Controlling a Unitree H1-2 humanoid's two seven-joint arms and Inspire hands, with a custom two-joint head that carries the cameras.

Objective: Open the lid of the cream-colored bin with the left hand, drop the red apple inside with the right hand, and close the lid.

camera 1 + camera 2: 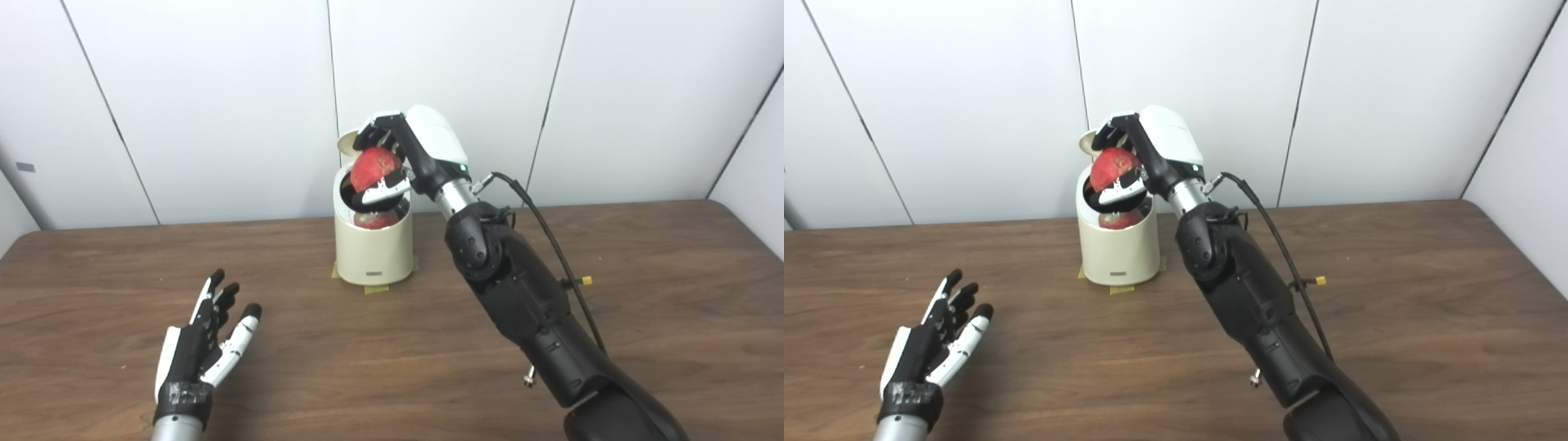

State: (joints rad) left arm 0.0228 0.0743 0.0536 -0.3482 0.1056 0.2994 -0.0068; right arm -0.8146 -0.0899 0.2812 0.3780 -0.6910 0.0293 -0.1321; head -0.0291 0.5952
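The cream-colored bin (372, 251) stands at the back middle of the table, its lid (348, 144) tipped up behind the opening. My right hand (404, 153) is shut on the red apple (375, 168) and holds it just above the bin's open mouth. Another red fruit (376, 219) shows inside the bin below it. My left hand (205, 340) rests open, fingers apart, over the table at the front left, well away from the bin.
Yellow tape tabs (375, 288) mark the bin's base on the wooden table (643, 275). A black cable (551, 239) runs along my right forearm. White wall panels stand close behind the bin.
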